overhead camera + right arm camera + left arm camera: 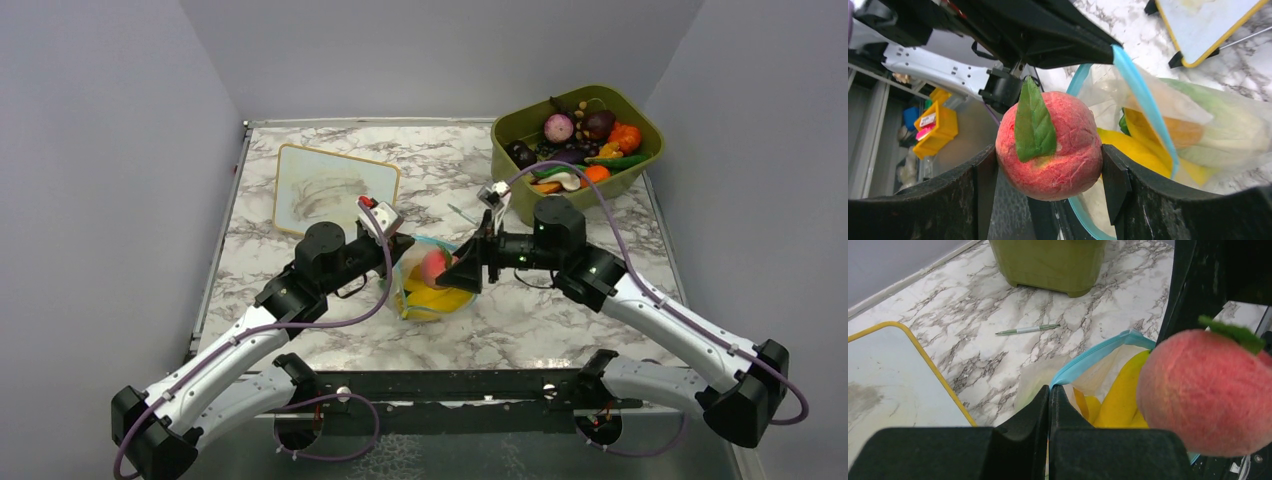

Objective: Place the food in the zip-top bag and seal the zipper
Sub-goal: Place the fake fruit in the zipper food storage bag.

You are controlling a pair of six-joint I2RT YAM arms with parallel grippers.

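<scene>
right gripper (1049, 180) was clamped on peach (1068, 150), at mouth of zip-top bag (430, 298), centre of marble table (570, 325). left gripper (1049, 395) was pinched shut on zipper (1098, 352), lifting rim. Best move: carry peach past rim, above bananas (1120, 395), then release; left steady.

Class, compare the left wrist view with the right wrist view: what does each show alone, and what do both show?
Left wrist only: a pen and the olive tub. Right wrist only: lettuce in the zip-top bag, yellow bins in the background. Both: the peach, the zipper, yellow food, the board.
</scene>
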